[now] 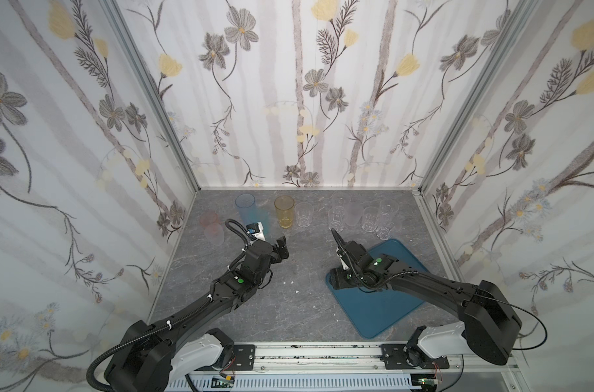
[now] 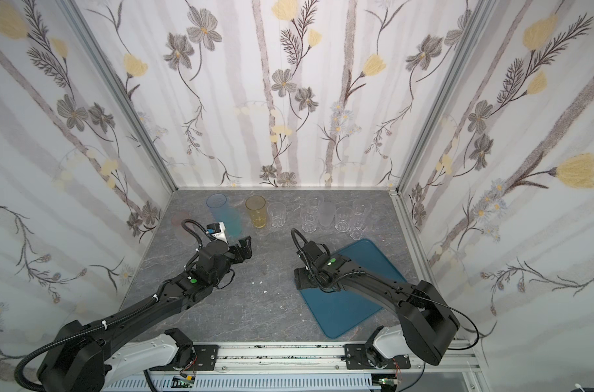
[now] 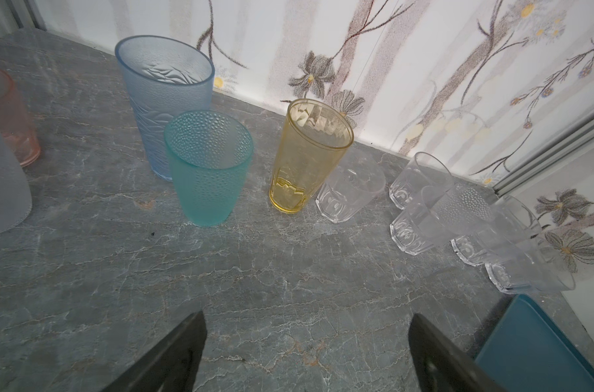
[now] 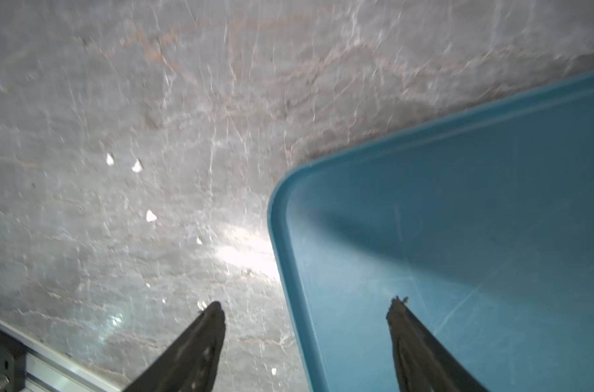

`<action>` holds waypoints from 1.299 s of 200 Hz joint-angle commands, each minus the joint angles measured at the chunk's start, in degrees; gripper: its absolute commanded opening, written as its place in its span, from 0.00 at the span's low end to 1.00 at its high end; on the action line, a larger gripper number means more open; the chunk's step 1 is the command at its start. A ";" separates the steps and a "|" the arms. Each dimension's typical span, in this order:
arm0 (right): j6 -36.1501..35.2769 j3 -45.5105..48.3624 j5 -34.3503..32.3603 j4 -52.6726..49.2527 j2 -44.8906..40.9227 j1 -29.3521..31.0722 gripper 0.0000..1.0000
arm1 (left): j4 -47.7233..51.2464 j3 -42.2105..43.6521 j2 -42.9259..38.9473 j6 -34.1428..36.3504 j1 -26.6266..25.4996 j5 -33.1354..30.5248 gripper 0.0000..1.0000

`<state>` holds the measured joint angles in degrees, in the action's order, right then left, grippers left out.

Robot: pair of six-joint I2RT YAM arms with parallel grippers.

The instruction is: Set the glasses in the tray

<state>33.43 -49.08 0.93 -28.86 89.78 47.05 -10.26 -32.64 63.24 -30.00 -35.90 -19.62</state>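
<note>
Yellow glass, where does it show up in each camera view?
In a top view: the yellow glass, back row, just left of centre.
In a top view: back row, left of centre.
Left wrist: middle of the picture.
Right wrist: not in it.
Shared landmark: the tray, in all four views.

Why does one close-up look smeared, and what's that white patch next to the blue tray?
Right wrist view: the table is streaked with blur, and the white patch beside the tray looks like glare off the surface. Left wrist view: sharp, the teal glass shows its dimples. Both top views: the wall posts lean outward, a wide-lens effect.
</note>
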 commanded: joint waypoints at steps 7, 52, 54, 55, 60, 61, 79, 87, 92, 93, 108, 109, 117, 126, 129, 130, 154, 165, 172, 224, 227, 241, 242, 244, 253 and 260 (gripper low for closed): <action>2.68 0.40 1.47 3.72 4.86 3.76 0.60 | -0.37 0.87 -0.88 -0.89 -0.02 -0.16 0.95; 3.09 -1.38 2.05 5.67 11.86 4.60 0.33 | -0.29 2.75 -3.98 0.46 0.12 -1.40 0.96; 3.12 -1.50 1.88 5.66 12.12 4.65 0.32 | -0.29 2.80 -4.04 0.46 0.08 -1.41 0.96; 3.17 -1.52 1.84 5.66 12.24 4.64 0.31 | -0.29 2.83 -4.07 0.47 0.11 -1.53 0.96; 3.23 -1.85 1.60 5.66 12.72 4.63 0.29 | -0.29 2.93 -4.24 0.59 0.05 -1.58 0.96; 3.27 -1.96 1.52 5.66 12.85 4.63 0.28 | -0.29 2.98 -4.30 0.57 0.05 -1.62 0.97; 4.04 -3.59 1.79 6.45 14.20 4.65 0.21 | 1.08 2.91 -5.24 1.06 0.20 -2.72 0.98; 4.64 -4.19 2.62 7.39 14.82 4.79 0.17 | 3.19 2.25 -5.64 1.36 0.42 -4.09 0.98; 5.01 -4.65 3.27 8.12 15.25 4.77 0.15 | 4.49 1.67 -5.88 1.91 0.70 -4.70 0.98; 5.13 -4.72 3.37 8.30 15.43 4.79 0.14 | 4.83 1.56 -5.91 2.02 0.77 -4.80 0.98; 6.39 -6.70 4.78 10.25 17.19 4.66 0.09 | 8.73 -0.13 -6.35 3.40 2.28 -5.47 0.99; 6.47 -6.85 4.87 10.42 17.36 4.74 0.09 | 8.97 -0.22 -6.41 3.43 2.39 -5.45 0.99; 7.35 -8.57 5.59 11.35 18.58 4.67 0.08 | 10.40 -0.78 -6.76 3.65 3.42 -5.24 0.99; 8.52 -10.87 6.47 12.59 20.14 4.66 0.06 | 11.53 -1.02 -7.39 3.28 4.59 -4.83 0.99; 8.99 -11.62 6.75 13.06 20.66 4.67 0.06 | 11.72 -1.02 -7.69 3.02 4.95 -4.56 0.99; 9.14 -11.90 6.91 13.32 20.86 4.65 0.05 | 11.78 -1.02 -7.78 2.97 5.09 -4.55 0.99; 15.06 -18.20 10.02 19.02 25.76 4.60 0.02 | 12.70 -0.93 -9.66 1.15 7.90 -1.51 0.98; 19.01 -20.61 11.84 23.01 28.35 4.61 0.02 | 12.81 -1.06 -10.06 0.74 9.00 -0.11 0.98; 21.82 -21.81 12.64 25.25 29.94 4.61 0.01 | 12.85 -1.27 -10.07 0.74 9.47 0.58 0.97; 23.85 -29.23 16.26 29.33 32.99 3.21 0.11 | 13.68 -2.75 -10.00 0.52 10.59 3.20 0.96; 23.14 -28.44 16.17 29.21 32.08 2.83 0.12 | 13.75 -2.77 -9.94 0.36 10.59 3.30 0.96; 19.07 -23.67 15.60 27.70 27.04 0.52 0.17 | 13.87 -2.44 -9.69 -1.09 10.35 3.75 0.93; 18.62 -23.33 15.60 27.45 26.73 0.47 0.18 | 13.87 -2.39 -9.61 -1.23 10.29 3.73 0.92; 17.95 -22.50 15.60 27.10 25.90 0.43 0.19 | 13.87 -2.35 -9.52 -1.41 10.14 3.87 0.92; 14.95 -19.15 15.44 24.91 22.61 -3.21 0.22 | 13.87 -2.25 -8.46 -2.15 8.98 3.23 0.90; 12.63 -16.43 14.97 22.90 19.88 -5.15 0.24 | 13.78 -2.33 -7.39 -2.78 7.48 2.29 0.89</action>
<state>53.63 -71.92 16.73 -2.66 116.68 46.78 3.16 -34.72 53.87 -29.98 -25.93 -16.78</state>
